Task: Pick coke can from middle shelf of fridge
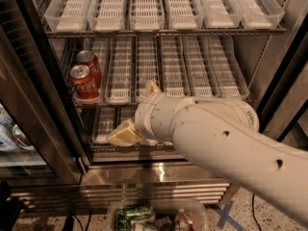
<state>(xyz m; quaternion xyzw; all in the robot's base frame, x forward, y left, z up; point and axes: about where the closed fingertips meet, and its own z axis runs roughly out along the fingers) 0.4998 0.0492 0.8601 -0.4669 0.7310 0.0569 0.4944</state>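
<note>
Two red coke cans stand one behind the other in the leftmost tray of the middle shelf: the front can and the rear can. The other trays of that shelf hold nothing. My gripper is open and empty, with one yellowish finger in front of the lower shelf and the other finger poking up over the wrist. It sits below and to the right of the cans, apart from them. My thick white arm comes in from the lower right and hides much of the lower shelf.
The fridge's steel base panel runs under the shelves, and its dark door frame stands close left of the cans. The top shelf has bare clear trays. A clear bin of packaged items sits on the floor in front.
</note>
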